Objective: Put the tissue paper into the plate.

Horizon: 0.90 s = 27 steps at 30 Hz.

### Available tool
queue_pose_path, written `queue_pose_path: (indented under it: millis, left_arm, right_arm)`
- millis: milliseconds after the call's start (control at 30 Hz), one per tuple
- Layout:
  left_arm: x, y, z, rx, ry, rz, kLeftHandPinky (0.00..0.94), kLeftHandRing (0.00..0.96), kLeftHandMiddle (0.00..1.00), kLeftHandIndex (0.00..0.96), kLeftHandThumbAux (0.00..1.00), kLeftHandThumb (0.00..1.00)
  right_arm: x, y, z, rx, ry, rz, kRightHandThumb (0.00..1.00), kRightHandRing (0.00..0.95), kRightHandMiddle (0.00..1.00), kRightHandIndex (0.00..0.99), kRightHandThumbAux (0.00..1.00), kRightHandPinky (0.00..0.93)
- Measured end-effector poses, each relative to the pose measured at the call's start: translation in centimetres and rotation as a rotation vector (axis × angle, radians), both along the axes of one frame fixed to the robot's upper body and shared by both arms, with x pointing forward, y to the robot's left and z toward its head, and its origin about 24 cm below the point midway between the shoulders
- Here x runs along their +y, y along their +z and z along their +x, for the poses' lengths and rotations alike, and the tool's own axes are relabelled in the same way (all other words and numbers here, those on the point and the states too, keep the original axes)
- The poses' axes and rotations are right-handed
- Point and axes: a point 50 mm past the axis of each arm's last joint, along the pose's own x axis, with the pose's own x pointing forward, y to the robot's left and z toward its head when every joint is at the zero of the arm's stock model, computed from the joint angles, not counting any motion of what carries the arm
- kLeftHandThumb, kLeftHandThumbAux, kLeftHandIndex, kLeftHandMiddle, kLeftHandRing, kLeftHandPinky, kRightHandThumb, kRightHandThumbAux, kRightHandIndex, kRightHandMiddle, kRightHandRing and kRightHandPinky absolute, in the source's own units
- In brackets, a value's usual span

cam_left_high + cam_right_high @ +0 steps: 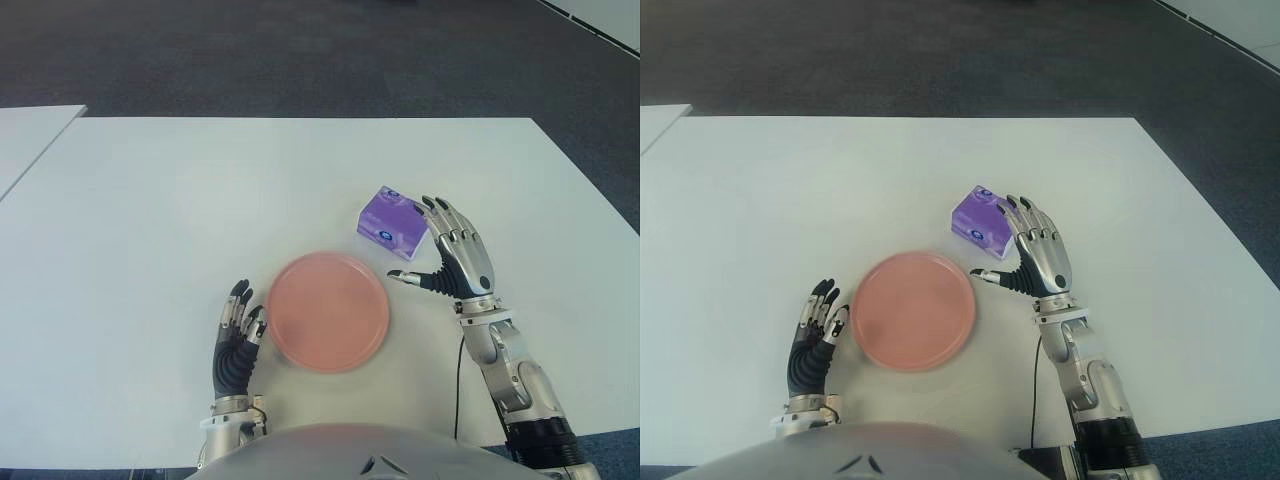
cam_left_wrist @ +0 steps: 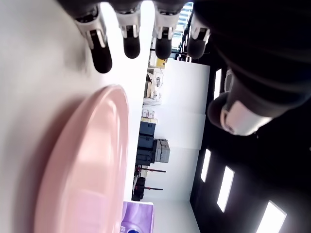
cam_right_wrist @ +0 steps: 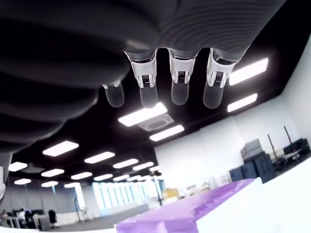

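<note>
A purple tissue pack (image 1: 392, 222) lies on the white table (image 1: 150, 220), just beyond the right rim of a pink round plate (image 1: 328, 311). My right hand (image 1: 452, 255) hovers at the pack's right side, fingers spread, thumb pointing toward the plate, holding nothing. The right wrist view shows the pack (image 3: 194, 208) below the straight fingers (image 3: 180, 85), apart from them. My left hand (image 1: 238, 335) shows at the plate's left edge, fingers extended. The plate (image 2: 87, 170) shows at the lower left of the left wrist view, with nothing on it.
A second white table (image 1: 25, 140) stands at the far left, separated by a narrow gap. Dark carpet (image 1: 300, 50) lies beyond the table's far edge. A black cable (image 1: 460, 385) runs down beside my right forearm.
</note>
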Motion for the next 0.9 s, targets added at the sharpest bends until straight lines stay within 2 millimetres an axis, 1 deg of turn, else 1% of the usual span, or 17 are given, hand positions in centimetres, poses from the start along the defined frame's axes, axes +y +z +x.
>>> queue_pose_path:
  millis: [367,733,900]
  left_arm:
    - [-0.1,-0.1,0.0,-0.017,0.000,-0.006,0.007,0.000,0.019,0.009,0.576,0.076]
    - [-0.1,-0.1,0.0,-0.024,0.008,-0.018,0.002,0.000,0.022,0.013,0.573,0.080]
    - [-0.1,-0.1,0.0,-0.024,0.010,-0.024,0.005,0.000,0.020,0.012,0.575,0.083]
  right_arm:
    - [0.9,-0.5,2.6,0.040,0.033,-0.030,0.329,0.000,0.000,0.000,0.479,0.000]
    - [1.2,-1.6,3.6,0.077,0.017,-0.053,0.297,0.000,0.000,0.000,0.478,0.000]
    - [1.3,-1.7,3.9,0.074,0.018,-0.056,0.292,0.000,0.000,0.000,0.476,0.000]
